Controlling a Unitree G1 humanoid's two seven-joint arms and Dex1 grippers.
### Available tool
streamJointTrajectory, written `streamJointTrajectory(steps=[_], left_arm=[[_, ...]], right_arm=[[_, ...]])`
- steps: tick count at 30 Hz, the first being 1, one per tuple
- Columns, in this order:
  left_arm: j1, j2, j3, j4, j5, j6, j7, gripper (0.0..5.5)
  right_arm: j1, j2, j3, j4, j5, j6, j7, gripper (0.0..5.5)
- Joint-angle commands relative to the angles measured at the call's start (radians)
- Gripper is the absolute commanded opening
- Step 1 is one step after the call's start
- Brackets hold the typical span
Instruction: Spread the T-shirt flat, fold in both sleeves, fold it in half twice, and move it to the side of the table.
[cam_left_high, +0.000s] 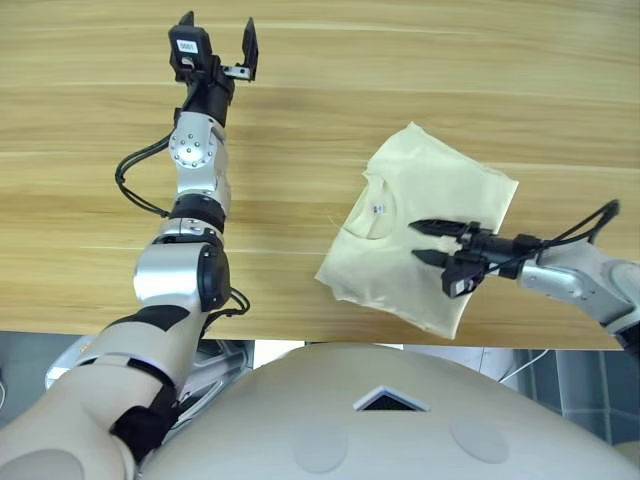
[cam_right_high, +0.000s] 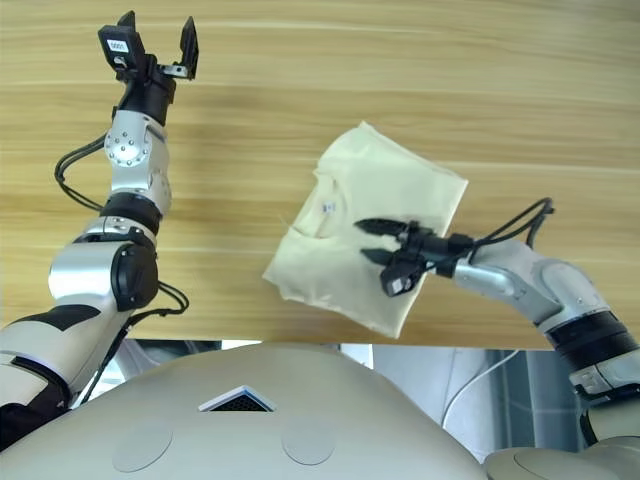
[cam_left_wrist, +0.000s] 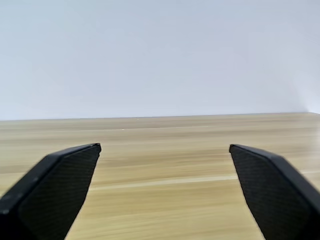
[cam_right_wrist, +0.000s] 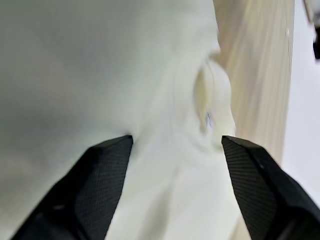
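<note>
Lying folded, soft cream T-shirt (cam_left_high: 432, 190), woodgrain table (cam_left_high: 450, 60)

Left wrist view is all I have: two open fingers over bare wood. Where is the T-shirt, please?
Observer: The T-shirt lies folded on the table, on the robot's right side, with one corner at the near edge.
Operator: Does the right gripper hold it?
Observer: No. The right gripper is open just above the T-shirt, beside its collar, with nothing clamped between the fingers.
Operator: And how far is my left gripper from it?
Observer: The left gripper is well away from the T-shirt, out toward the far left part of the table.
</note>
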Motion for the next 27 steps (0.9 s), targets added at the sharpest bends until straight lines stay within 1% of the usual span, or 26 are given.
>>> streamJointTrajectory(steps=[1, 3, 4, 5, 6, 8, 10, 11, 12, 15, 17, 20, 24, 27], left_arm=[[0.005, 0.022, -0.015, -0.007, 0.024, -0.010, -0.007, 4.78], [0.043, 0.041, -0.030, -0.036, 0.036, -0.048, -0.046, 4.78], [0.068, 0.053, -0.042, -0.052, 0.046, -0.075, -0.074, 4.78], [0.096, 0.068, -0.059, -0.066, 0.062, -0.104, -0.095, 4.78], [0.125, 0.086, -0.078, -0.076, 0.086, -0.136, -0.101, 4.78], [0.168, 0.108, -0.093, -0.081, 0.114, -0.168, -0.096, 4.78], [0.192, 0.109, -0.086, -0.085, 0.105, -0.173, -0.089, 4.78], [0.199, 0.104, -0.086, -0.087, 0.103, -0.175, -0.083, 4.78], [0.203, 0.099, -0.088, -0.087, 0.105, -0.179, -0.075, 4.78], [0.196, 0.075, -0.093, -0.094, 0.102, -0.177, -0.068, 4.78], [0.198, 0.060, -0.100, -0.108, 0.093, -0.177, -0.089, 4.78], [0.209, 0.047, -0.111, -0.112, 0.100, -0.181, -0.099, 4.78], [0.217, 0.027, -0.121, -0.112, 0.101, -0.179, -0.091, 4.78], [0.216, 0.006, -0.132, -0.125, 0.103, -0.181, -0.089, 4.78]], right_arm=[[-0.021, 0.101, -0.143, 0.003, -0.005, 0.077, -0.154, 3.31], [0.021, 0.171, -0.238, -0.033, 0.101, 0.061, -0.233, 3.31], [0.054, 0.184, -0.289, -0.033, 0.161, 0.047, -0.248, 3.31], [0.093, 0.179, -0.334, -0.021, 0.204, 0.030, -0.250, 3.31], [0.150, 0.149, -0.366, 0.005, 0.222, 0.015, -0.233, 3.31], [0.263, 0.104, -0.443, 0.063, 0.224, 0.022, -0.212, 3.31], [0.297, 0.103, -0.496, 0.096, 0.227, 0.033, -0.215, 3.31], [0.270, 0.119, -0.492, 0.098, 0.224, 0.045, -0.213, 3.31], [0.216, 0.145, -0.469, 0.103, 0.207, 0.064, -0.207, 3.31], [-0.049, 0.281, -0.337, 0.182, 0.074, 0.161, -0.213, 3.31], [-0.228, 0.374, -0.247, 0.305, -0.013, 0.209, -0.227, 3.31], [-0.433, 0.450, -0.138, 0.503, -0.123, 0.232, -0.257, 3.31], [-0.591, 0.508, -0.036, 0.689, -0.195, 0.220, -0.283, 3.31], [-0.631, 0.541, 0.021, 0.780, -0.221, 0.207, -0.302, 3.31]])
